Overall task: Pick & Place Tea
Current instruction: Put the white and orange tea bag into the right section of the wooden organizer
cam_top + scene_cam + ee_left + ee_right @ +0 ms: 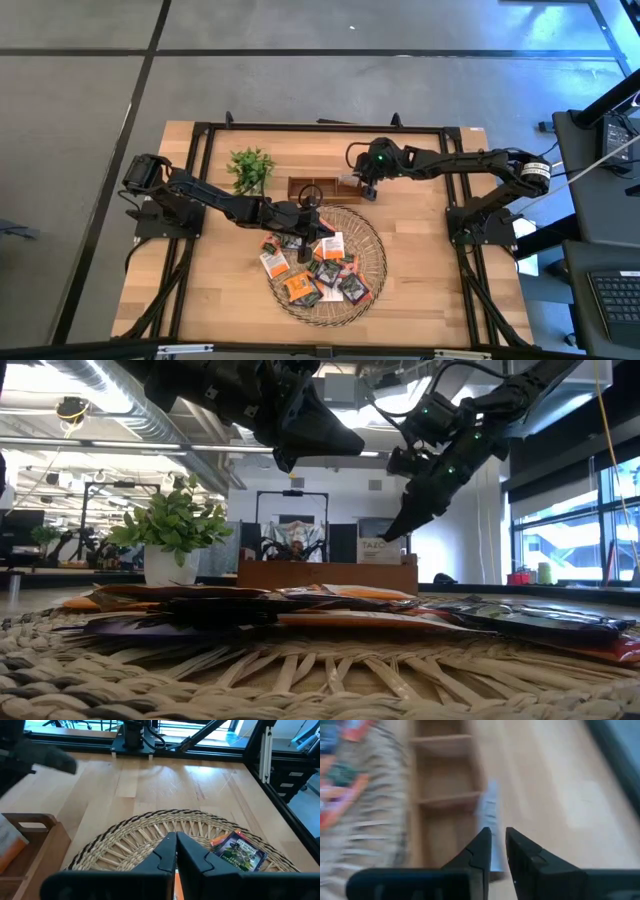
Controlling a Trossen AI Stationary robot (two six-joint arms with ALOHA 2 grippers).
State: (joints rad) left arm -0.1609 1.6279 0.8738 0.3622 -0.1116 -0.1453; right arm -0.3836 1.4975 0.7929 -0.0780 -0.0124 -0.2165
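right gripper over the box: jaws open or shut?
Slightly open. In the right wrist view a narrow gap shows between the right gripper's fingers, nothing between them, above a pale sachet standing in the wooden box.

Pale blond wood-grain desk [420,270]. Tan woven tray [372,250]. Orange, dark and white tea sachets [318,272]. Green leafy plant [250,167], white pot [170,566]. Brown wooden box [312,186]. Black arms.

Even overhead light, so I see soft shadows on the table [420,290]. My right wrist view smears with motion blur around the box [445,795]. Low view is backlit by windows, arms silhouetted.
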